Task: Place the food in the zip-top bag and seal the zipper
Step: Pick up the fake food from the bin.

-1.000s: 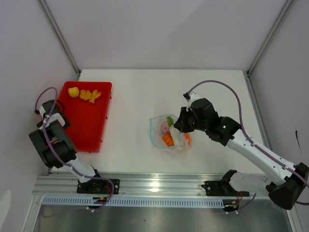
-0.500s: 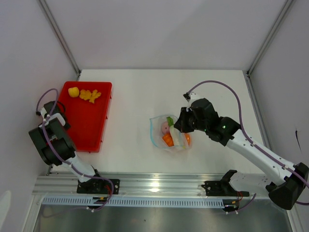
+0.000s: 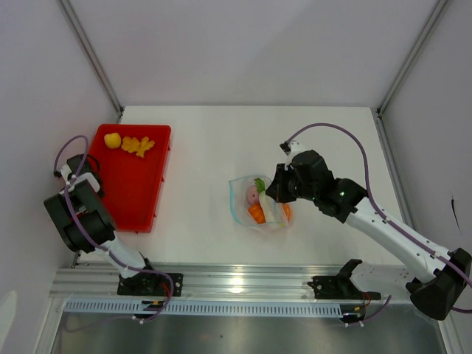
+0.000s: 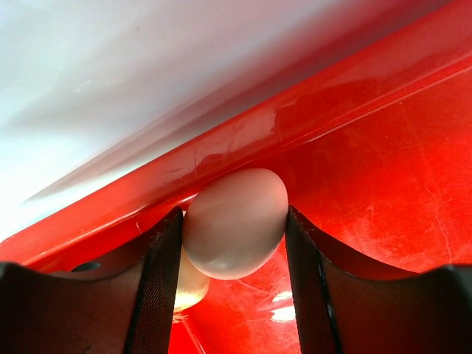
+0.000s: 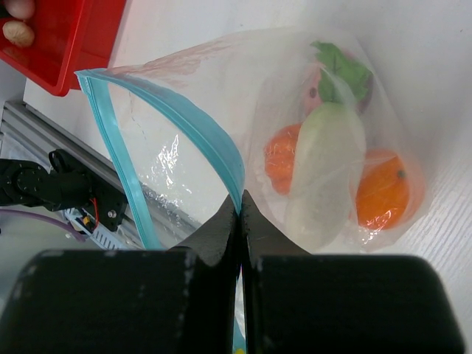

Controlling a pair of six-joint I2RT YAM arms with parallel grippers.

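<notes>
A white toy egg (image 4: 236,221) lies against the red tray's (image 4: 383,169) rim, and my left gripper (image 4: 233,218) has its pads touching both of its sides. A pale yellowish piece (image 4: 189,286) sits just behind the left finger. The clear zip-top bag (image 3: 258,203) lies mid-table with orange (image 5: 382,190), white (image 5: 324,169) and pink, green-leafed food (image 5: 339,70) inside. Its mouth gapes. My right gripper (image 5: 240,203) is shut on the blue-teal zipper (image 5: 193,127) strip. Two yellow food pieces (image 3: 130,143) rest at the tray's far end.
The red tray (image 3: 133,188) sits at the table's left side, beside the left wall. A metal rail (image 3: 236,284) with both arm bases runs along the near edge. The right arm (image 3: 369,217) stretches diagonally over the table's right half.
My left gripper's fingers have come together onto the egg. The left arm has shifted slightly; the right arm and the bag have stayed put.
</notes>
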